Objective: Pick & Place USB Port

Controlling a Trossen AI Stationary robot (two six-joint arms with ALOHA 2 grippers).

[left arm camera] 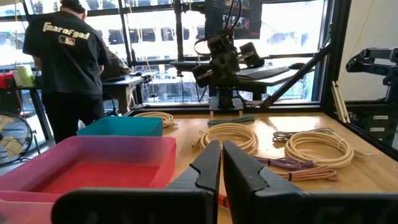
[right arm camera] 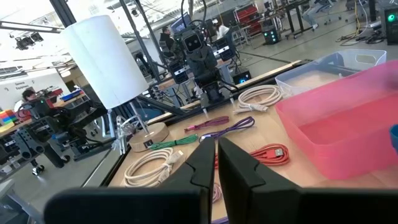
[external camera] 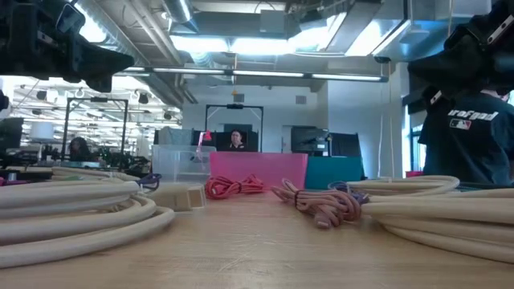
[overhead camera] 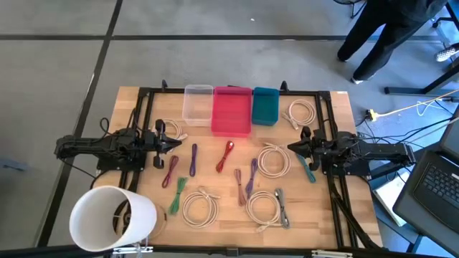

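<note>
Several coiled USB cables lie on the wooden table: a red one (overhead camera: 227, 154) in the middle, purple (overhead camera: 194, 159), magenta (overhead camera: 171, 170) and green (overhead camera: 177, 195) ones to its left, and cream coils (overhead camera: 272, 159) around them. Clear (overhead camera: 199, 104), pink (overhead camera: 232, 111) and teal (overhead camera: 265, 105) bins stand in a row at the far edge. My left gripper (overhead camera: 174, 145) hovers at the table's left, shut and empty (left arm camera: 221, 168). My right gripper (overhead camera: 292, 147) hovers at the right beside a cream coil, shut and empty (right arm camera: 216, 162).
A white cylinder (overhead camera: 111, 218) stands at the near left corner. More cream coils lie at the near edge (overhead camera: 199, 208), (overhead camera: 262, 208) and the far right (overhead camera: 301, 112). A teal cable (overhead camera: 308, 170) lies under the right arm. A person (overhead camera: 380, 32) stands beyond the far right corner.
</note>
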